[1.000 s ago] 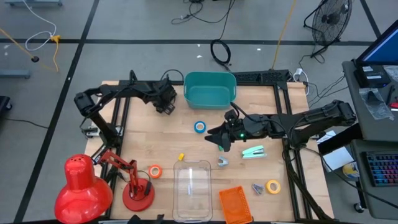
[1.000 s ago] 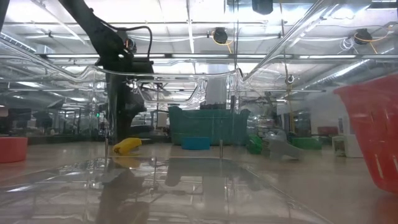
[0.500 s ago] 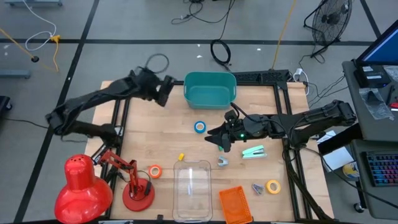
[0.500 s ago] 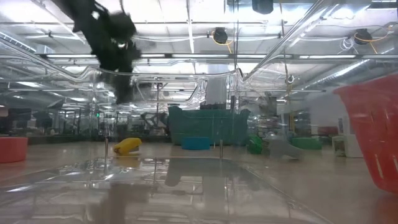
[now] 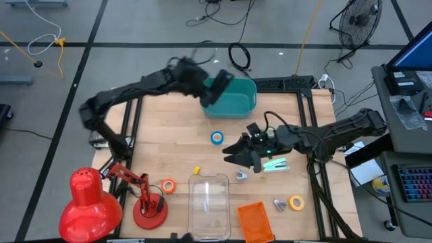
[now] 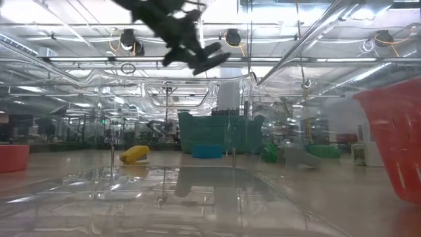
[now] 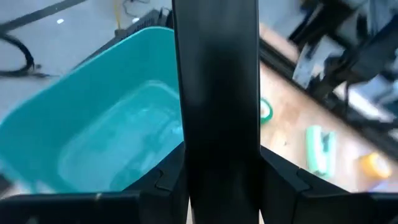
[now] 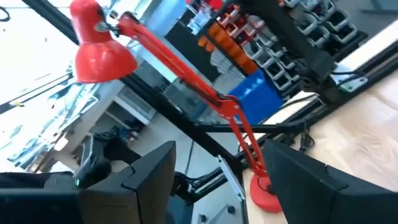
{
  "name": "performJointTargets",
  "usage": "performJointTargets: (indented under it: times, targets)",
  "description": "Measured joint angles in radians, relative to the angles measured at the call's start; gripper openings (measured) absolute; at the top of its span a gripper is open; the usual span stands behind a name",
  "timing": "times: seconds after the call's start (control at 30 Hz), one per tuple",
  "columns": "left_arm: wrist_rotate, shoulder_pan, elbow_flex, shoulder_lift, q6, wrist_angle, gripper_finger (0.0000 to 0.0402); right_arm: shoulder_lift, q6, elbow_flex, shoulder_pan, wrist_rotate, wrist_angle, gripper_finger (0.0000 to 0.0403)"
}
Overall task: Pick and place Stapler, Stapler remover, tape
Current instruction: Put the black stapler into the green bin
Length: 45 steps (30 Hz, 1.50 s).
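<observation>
My left gripper hangs above the left rim of the teal bin at the table's far edge, shut on a long black stapler. My right gripper hovers open and holds nothing; it is above mid-table, just left of a mint-green stapler lying flat. A grey stapler remover lies near it, and another one lies beside the yellow tape. The blue tape and the orange tape lie flat on the wood. My left gripper pinches the black stapler between its two fingers, one on each long side. The stapler reaches out ahead of the fingers, along them. The fingers slant down toward the bin. The stapler is lifted clear, above the bin's opening.
A red desk lamp stands at the near left corner. A clear plastic container and an orange basket sit at the near edge. A small yellow bit lies mid-table. Bare wood shows left of the blue tape.
My left gripper has risen from the table's far left and swung toward the right until it is over the teal bin. It has tipped from pointing down to a slant, still shut on the black stapler. My right gripper has shifted slightly toward the near edge.
</observation>
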Motion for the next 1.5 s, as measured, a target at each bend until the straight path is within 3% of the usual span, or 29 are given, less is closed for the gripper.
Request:
performJointTargets:
  times: [0.17, 0.3, 0.47, 0.57, 0.7, 1.1, 1.5]
  targets:
    - [-0.043, 0.003, 0.281, 0.252, 0.194, -0.234, 0.0138, -0.05, -0.015, 0.0, 0.061, 0.001, -0.029, 0.0238]
    - [-0.031, 0.041, 0.406, 0.398, 0.304, -0.364, 0.0138, -0.114, -0.015, 0.0, 0.141, 0.016, -0.111, 0.0238]
    - [0.006, 0.065, 0.477, 0.506, 0.423, -0.443, 0.0138, -0.174, -0.039, 0.0, 0.249, 0.196, -0.208, 0.0238]
    - [0.007, 0.051, 0.488, 0.535, 0.478, -0.452, 0.0138, -0.191, -0.05, 0.0, 0.292, 0.312, -0.241, 0.0238]
    - [-0.047, 0.027, 0.489, 0.552, 0.563, -0.419, 0.0138, -0.19, -0.046, 0.0, 0.312, 0.372, -0.261, 0.0238]
    - [-0.321, -0.017, 0.491, 0.569, 0.547, -0.416, 0.0138, -0.181, -0.011, 0.0, 0.307, 0.376, -0.268, 0.0238]
    - [-0.321, -0.039, 0.49, 0.57, 0.501, -0.421, 0.0138, -0.181, -0.03, 0.0, 0.275, 0.375, -0.265, 0.0238]
